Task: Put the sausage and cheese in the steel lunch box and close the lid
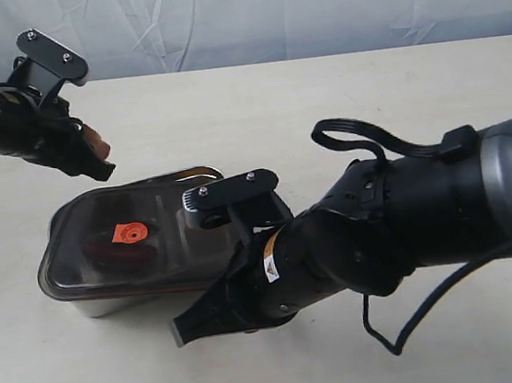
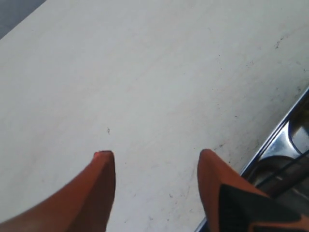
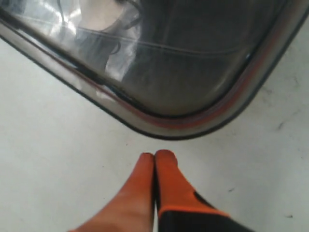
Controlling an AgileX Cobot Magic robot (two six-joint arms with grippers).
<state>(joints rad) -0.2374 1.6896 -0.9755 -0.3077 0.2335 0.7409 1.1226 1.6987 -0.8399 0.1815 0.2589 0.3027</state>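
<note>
The steel lunch box [image 1: 112, 307] stands left of centre with the dark see-through lid [image 1: 84, 220] lying on top, its orange valve [image 1: 131, 232] up. A red shape under the lid looks like the sausage [image 1: 104, 256]. The cheese cannot be made out. My left gripper [image 1: 100, 158] hovers open just behind the box's far left end, with bare table between its fingers [image 2: 157, 154] and the steel rim [image 2: 285, 140] beside one finger. My right gripper [image 1: 187, 331] is shut and empty at the box's near right corner; its tips [image 3: 155, 154] sit just short of the lid's rounded corner [image 3: 193, 72].
The box rests on a pale tabletop [image 1: 338, 99]. A light cloth backdrop [image 1: 264, 15] hangs behind the table. The bulky right arm with its black cable [image 1: 389, 144] stretches across the right half of the table.
</note>
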